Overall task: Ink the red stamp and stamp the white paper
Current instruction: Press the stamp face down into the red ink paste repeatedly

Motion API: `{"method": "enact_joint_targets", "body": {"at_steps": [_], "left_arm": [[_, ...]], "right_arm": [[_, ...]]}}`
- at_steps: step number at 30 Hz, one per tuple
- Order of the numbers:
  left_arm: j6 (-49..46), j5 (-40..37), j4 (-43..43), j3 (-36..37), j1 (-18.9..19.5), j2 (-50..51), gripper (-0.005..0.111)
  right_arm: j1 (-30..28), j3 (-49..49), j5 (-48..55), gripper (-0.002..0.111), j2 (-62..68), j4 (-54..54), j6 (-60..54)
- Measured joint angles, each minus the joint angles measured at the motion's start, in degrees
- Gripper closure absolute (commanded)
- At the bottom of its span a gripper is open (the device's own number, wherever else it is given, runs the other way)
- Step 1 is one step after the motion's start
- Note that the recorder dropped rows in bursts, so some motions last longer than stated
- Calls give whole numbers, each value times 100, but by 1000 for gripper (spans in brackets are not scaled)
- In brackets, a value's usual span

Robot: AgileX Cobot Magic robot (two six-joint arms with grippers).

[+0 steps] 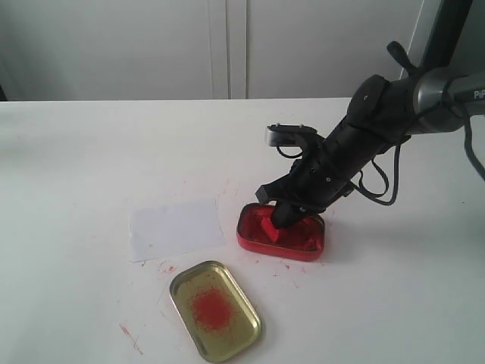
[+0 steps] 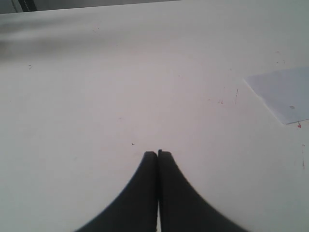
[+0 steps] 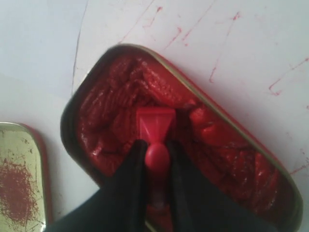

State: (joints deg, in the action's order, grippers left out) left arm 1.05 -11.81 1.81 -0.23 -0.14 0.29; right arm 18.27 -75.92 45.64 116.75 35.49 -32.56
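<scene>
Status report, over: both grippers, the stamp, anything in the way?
Right gripper shut on stamp, base down in paste tin. Left gripper shut, empty. Paper bare beside tin; lid off the path.

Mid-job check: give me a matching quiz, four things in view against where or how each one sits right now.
1. red stamp
2. white paper
3. gold lid
4. left gripper

a. fingers shut, holding nothing
b. lying flat, nothing on it
c. base down inside the red tin
d. open side up, red stain inside

Pairs: 1-c, 2-b, 3-d, 4-a.
</scene>
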Motion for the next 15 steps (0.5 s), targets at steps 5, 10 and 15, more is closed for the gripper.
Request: {"method": "enact_joint_targets", "body": {"at_steps": [5, 10, 15], "left_arm": [[0, 0, 0, 0, 0, 0, 107], [0, 0, 0, 0, 0, 0, 107], [0, 0, 0, 0, 0, 0, 107]], "right_arm": [[0, 0, 0, 108, 0, 33, 0], [0, 0, -12, 108, 0, 265, -5], [0, -26, 36, 108, 0, 330, -14]]}}
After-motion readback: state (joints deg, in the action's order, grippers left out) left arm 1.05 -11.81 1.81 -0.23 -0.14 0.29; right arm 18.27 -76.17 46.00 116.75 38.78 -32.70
